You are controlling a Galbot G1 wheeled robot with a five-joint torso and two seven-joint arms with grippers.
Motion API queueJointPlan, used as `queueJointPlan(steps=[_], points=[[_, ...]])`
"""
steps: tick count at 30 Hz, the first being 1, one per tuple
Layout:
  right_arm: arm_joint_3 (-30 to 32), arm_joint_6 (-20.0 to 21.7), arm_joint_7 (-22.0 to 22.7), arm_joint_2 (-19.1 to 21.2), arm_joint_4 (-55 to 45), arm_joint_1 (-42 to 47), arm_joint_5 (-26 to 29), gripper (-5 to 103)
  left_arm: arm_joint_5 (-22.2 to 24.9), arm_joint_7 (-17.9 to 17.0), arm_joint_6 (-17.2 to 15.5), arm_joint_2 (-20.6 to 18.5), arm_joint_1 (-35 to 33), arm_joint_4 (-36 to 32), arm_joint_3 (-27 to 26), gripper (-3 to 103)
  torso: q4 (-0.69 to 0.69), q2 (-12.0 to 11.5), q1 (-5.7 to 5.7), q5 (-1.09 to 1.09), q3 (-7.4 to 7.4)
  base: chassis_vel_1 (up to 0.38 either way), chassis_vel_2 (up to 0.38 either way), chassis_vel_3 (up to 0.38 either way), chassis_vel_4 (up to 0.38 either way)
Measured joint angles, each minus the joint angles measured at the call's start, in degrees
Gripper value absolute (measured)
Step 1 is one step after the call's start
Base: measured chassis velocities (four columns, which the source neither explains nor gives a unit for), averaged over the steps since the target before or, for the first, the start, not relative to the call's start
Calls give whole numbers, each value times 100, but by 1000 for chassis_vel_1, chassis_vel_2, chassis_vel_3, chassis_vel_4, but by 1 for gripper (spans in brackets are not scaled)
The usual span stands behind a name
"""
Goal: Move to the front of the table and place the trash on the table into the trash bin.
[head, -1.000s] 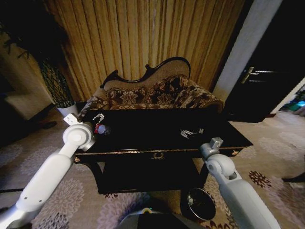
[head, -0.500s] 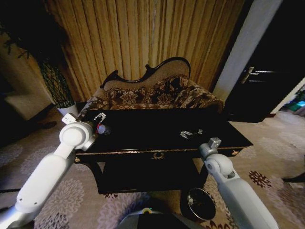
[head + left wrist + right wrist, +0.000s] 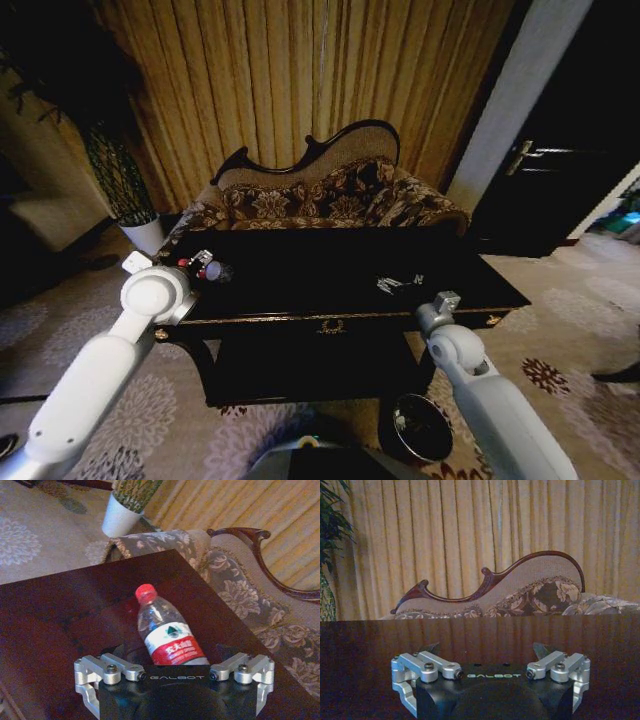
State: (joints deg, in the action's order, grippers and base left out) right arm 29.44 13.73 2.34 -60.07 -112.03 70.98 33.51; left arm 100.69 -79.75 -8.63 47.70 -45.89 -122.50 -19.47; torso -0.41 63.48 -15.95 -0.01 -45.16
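Robot stands before the black console worktop (image 3: 340,270); dark trash bin (image 3: 421,427) on floor below right arm, nothing visibly binned; right gripper (image 3: 490,652) idle at front edge, jaws wide; left gripper (image 3: 172,650), jaws wide, straddles lying water bottle (image 3: 167,635) near worktop's left end, not yet gripped.

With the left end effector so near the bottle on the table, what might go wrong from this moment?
The bottle lies on its side between the open fingers of the left end effector; being round, it may roll away if one finger nudges it first. It also lies near the left end of the table, so a push might send it off the edge. The trash bin stands low, on the floor toward the right arm's side, so carrying the bottle there risks a bump against the table.
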Motion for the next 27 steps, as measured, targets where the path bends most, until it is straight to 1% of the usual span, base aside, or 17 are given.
queueJointPlan(steps=[2,6,8,10,15,27], points=[[2,-34,-2,2,12,1,-2,100,47,70,-73,18,0,-1,-24,100,0,0,0,0,0,0,0,0,0],[11,-76,-21,4,40,1,-13,100,91,79,-150,60,8,23,-22,100,0,0,0,0,0,0,0,0,0],[15,-81,-28,5,47,1,-14,100,100,60,-188,76,20,54,-21,100,0,0,0,0,0,0,0,0,0],[24,-87,-49,4,66,10,-16,100,129,-1,-311,99,37,139,-20,100,0,0,0,0,0,0,0,0,0],[27,-94,-87,2,97,19,-21,100,126,-11,-406,145,92,307,-31,100,0,0,0,0,0,0,0,0,0],[-37,-138,-206,15,214,-67,-46,100,39,154,-451,114,234,518,-38,100,1,0,0,0,0,0,0,0,0]])
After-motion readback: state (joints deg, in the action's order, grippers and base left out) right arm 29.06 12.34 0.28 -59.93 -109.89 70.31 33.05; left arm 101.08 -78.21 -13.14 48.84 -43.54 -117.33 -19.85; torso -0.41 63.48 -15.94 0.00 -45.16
